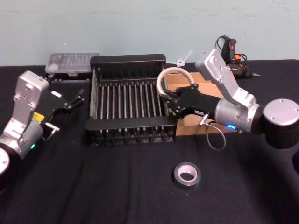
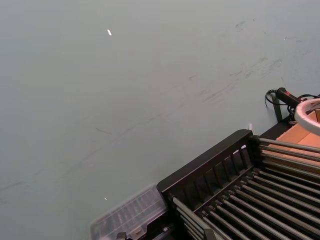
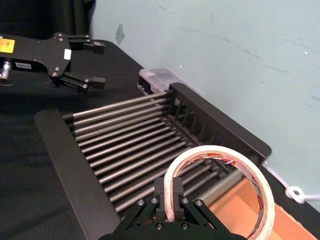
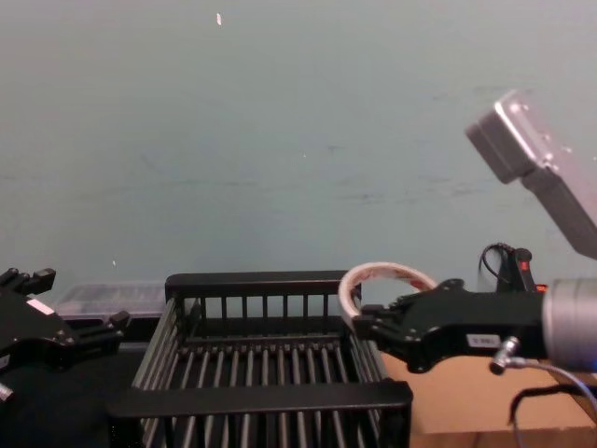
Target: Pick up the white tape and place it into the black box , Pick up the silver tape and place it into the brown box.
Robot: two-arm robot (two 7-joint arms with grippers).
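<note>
My right gripper (image 1: pixel 168 95) is shut on the white tape (image 1: pixel 172 70) and holds the ring upright in the air, over the right wall of the black box (image 1: pixel 126 127), where the box meets the brown box (image 1: pixel 187 127). The right wrist view shows the fingers (image 3: pixel 175 192) pinching the ring's wall (image 3: pixel 225 152) above the black box's bars (image 3: pixel 120 140). The silver tape (image 1: pixel 187 173) lies flat on the black table in front of the boxes. Left of the black box, my left gripper (image 1: pixel 77 98) hangs open and empty.
A clear plastic case (image 1: pixel 72 63) lies at the back left beside the black box. A black and orange tool (image 1: pixel 233 52) with cables rests at the back right. A thin cable loop (image 1: pixel 215 137) hangs under my right wrist. The wall stands just behind the table.
</note>
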